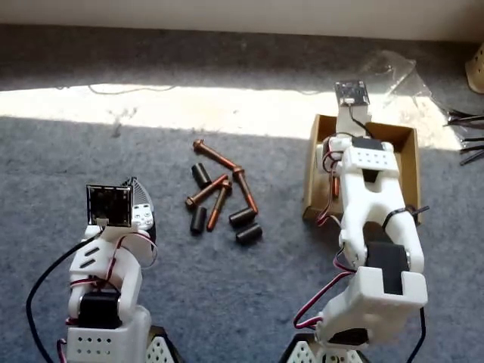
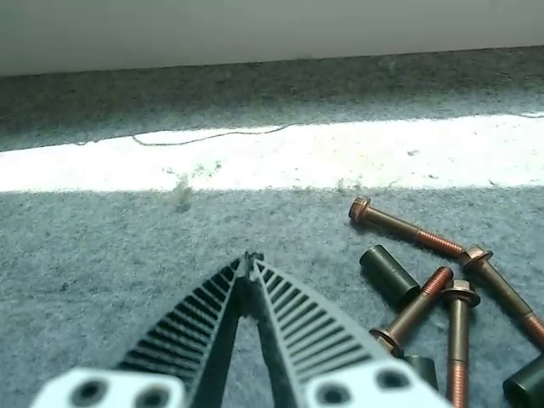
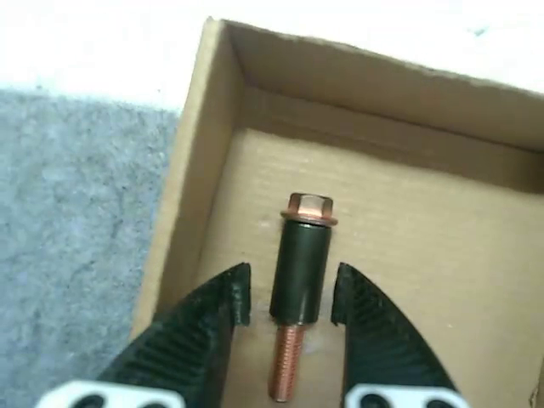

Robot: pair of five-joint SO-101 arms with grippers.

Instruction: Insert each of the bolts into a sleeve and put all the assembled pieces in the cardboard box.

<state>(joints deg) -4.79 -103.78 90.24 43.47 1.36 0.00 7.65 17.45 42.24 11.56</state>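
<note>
From above, the left arm stands over the grey carpet. The right arm stretches over the cardboard box. Loose bolts and sleeves lie scattered between them.

The left wrist view shows the left gripper closed, tips meeting and empty, above the carpet and beside the bolts and a sleeve.

In the right wrist view, the right gripper is spread narrowly. Its fingers sit either side of an assembled piece lying on the box floor.

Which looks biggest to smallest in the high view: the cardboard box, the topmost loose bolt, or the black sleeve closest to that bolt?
1. cardboard box
2. topmost loose bolt
3. black sleeve closest to that bolt, clearly shorter
</note>
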